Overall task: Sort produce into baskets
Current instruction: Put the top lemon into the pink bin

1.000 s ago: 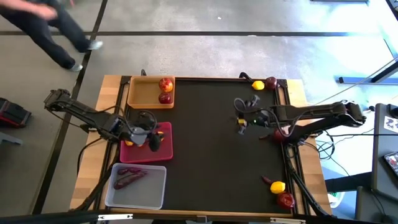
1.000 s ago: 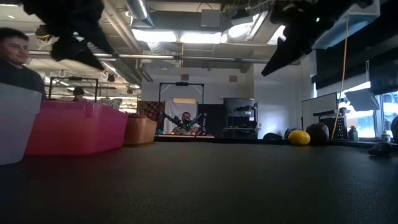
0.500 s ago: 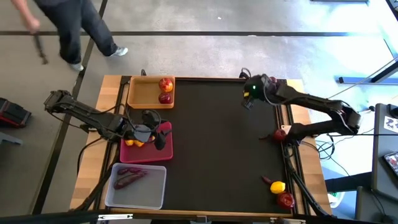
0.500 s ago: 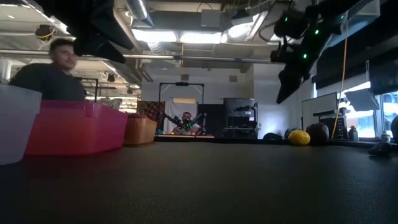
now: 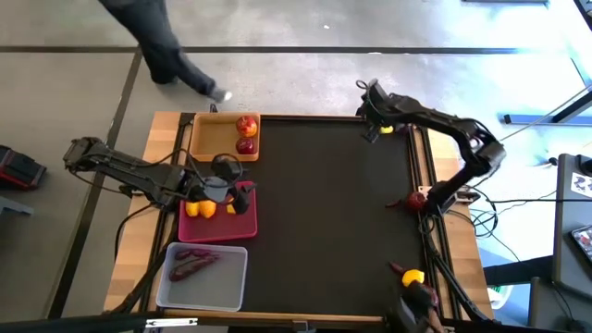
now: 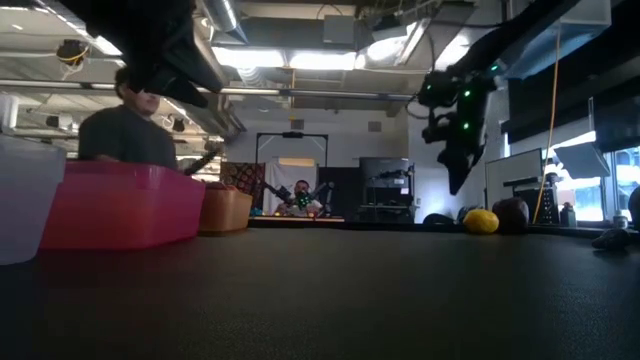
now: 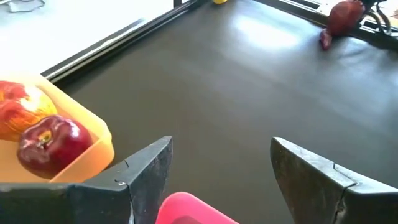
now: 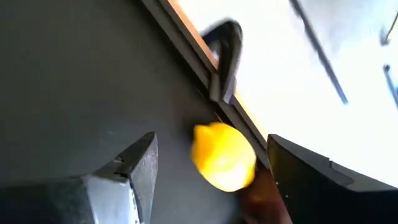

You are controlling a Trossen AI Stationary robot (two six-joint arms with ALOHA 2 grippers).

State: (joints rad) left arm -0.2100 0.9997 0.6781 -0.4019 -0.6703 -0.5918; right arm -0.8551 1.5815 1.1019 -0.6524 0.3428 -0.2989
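My left gripper [image 5: 222, 183] hangs open and empty over the far edge of the magenta-pink tray [image 5: 242, 215], which holds yellow lemons [image 5: 199, 209]. The tan tray [image 5: 211, 139] holds two red apples [image 5: 246, 134], also seen in the left wrist view [image 7: 53, 143]. The whitish tray [image 5: 217, 282] holds purple roots [image 5: 192, 263]. My right gripper [image 5: 375, 122] is open above a lemon [image 8: 222, 155] at the table's far right corner. That lemon [image 6: 481, 221] rests on the mat beside a dark apple [image 6: 512, 213].
An apple [image 5: 417, 199] with a root beside it lies at the mat's right edge. A lemon [image 5: 413, 277] and an apple [image 5: 425, 297] lie at the near right corner. The mat's middle is bare. A person [image 5: 166, 42] walks past beyond the far edge.
My right gripper has swung from the right middle of the table toward the far edge and now hangs over the lemon in the far right corner. My left gripper has drifted a little toward the far edge over the pink tray. The person has walked along behind the table.
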